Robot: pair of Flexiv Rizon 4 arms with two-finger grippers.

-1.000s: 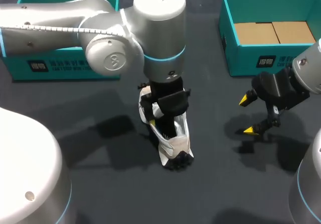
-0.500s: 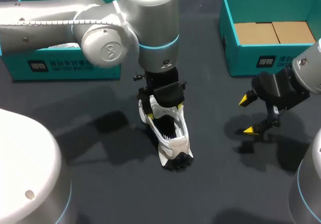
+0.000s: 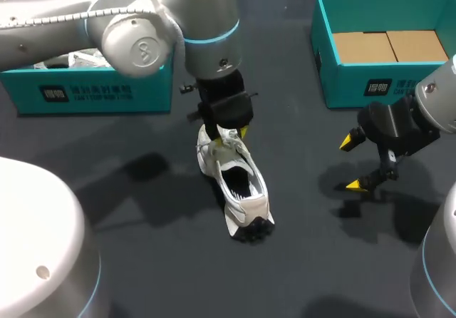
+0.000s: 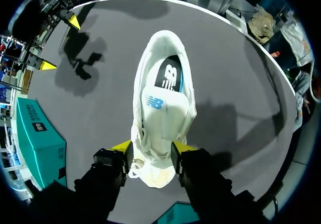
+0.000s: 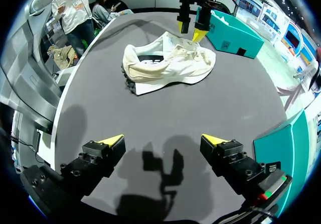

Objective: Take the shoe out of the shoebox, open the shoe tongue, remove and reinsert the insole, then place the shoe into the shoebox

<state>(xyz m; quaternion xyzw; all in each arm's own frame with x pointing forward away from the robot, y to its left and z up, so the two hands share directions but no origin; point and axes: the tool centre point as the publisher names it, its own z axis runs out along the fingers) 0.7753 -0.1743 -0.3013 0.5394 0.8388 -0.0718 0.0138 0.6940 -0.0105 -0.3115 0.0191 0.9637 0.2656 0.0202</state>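
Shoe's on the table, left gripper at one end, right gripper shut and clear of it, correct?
No: the right gripper is open, yellow tips wide apart, clear of the shoe, as the right wrist view shows. The rest stands.

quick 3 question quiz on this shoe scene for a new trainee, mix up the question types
1. Fill the gap: the right pincer is ____, with nothing between its fingers.
2. Pick one: which is right at the shoe?
A. the left pincer
B. the right pincer
C. neither
3. True or false: the shoe stands on the table, outside the shoebox with the cardboard floor.

Key: 1 open; 2 A; 3 true.
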